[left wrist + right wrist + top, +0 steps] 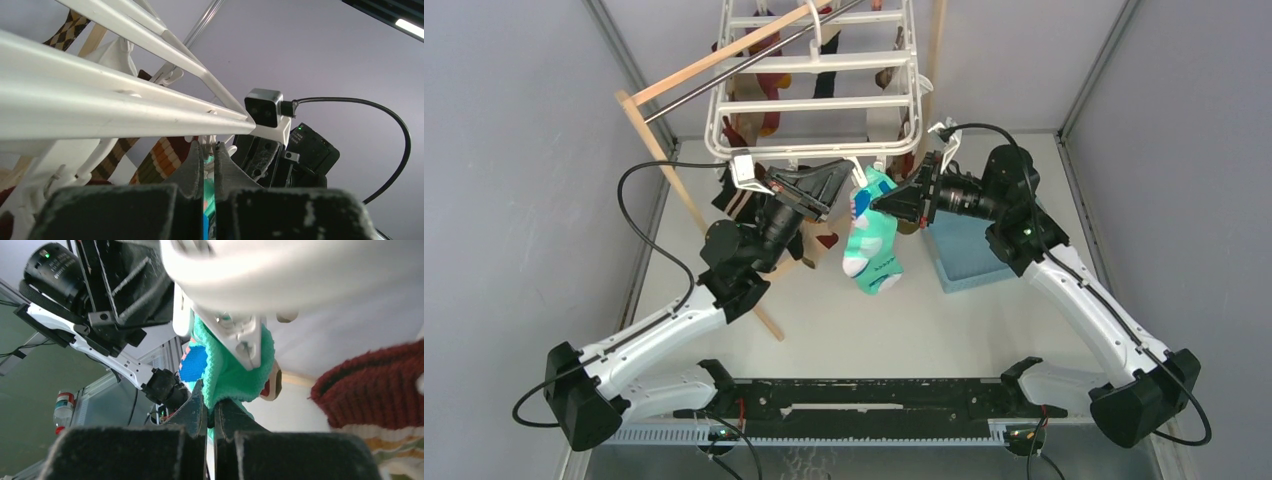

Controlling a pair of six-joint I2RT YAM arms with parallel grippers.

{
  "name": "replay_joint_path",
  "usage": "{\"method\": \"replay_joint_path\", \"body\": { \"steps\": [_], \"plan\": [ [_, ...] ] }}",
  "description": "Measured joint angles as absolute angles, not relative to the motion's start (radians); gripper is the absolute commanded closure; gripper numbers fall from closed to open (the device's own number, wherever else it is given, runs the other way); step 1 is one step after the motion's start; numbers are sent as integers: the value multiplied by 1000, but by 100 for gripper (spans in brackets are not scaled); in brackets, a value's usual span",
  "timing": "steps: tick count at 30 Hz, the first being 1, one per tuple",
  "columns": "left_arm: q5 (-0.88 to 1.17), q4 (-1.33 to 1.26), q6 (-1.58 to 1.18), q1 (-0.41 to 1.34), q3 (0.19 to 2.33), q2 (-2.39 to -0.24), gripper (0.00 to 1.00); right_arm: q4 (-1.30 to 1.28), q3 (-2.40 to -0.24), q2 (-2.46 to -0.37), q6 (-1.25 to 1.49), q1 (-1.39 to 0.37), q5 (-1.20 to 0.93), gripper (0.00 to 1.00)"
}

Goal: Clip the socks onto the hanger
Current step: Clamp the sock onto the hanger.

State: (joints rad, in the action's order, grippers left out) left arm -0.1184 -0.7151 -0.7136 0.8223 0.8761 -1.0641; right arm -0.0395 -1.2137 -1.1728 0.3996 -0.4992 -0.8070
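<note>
Cloth of the soft mint-green sock with white and blue patches (232,375) is pinched between the closed fingers of the right pincer (210,404), just under the sock's top edge. It is likely held there so that the top lies flat and does not slip from the small white plastic clip (240,335) right above, which seems to be held open for the sock's top.

The left pincer (209,152) is closed tight too. Its tips are placed right under the near edge of the large white plastic drying hanger (100,100), next to the same clip. What is squeezed between them cannot be told. It is judged that the clip may be pressed, since a clip must be squeezed to open. The two pincers are pointed at each other, one from each side of the sock.

The sock is held at the hanger's near edge, a little right of the middle, with its toe dangling free above the white tabletop (844,330). The brown and orange patterned sock (160,157) is seen below the frame; whether it is clipped cannot be told. A flat blue tray (969,262) is set by the tabletop's right edge, toward the far corner. The hanger is carried by a slanted wooden pole stand (639,125).
</note>
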Motion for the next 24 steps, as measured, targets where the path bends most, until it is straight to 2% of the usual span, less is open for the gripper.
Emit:
{"method": "replay_joint_path", "body": {
  "steps": [8,24],
  "plan": [
    [-119,-694,-707,822,876,-1062,100,-36,-1107,-1121,403,-506,-811,100],
    [-119,-694,-707,822,876,-1066,100,-33,-1100,-1056,403,-525,-814,100]
  ]
}}
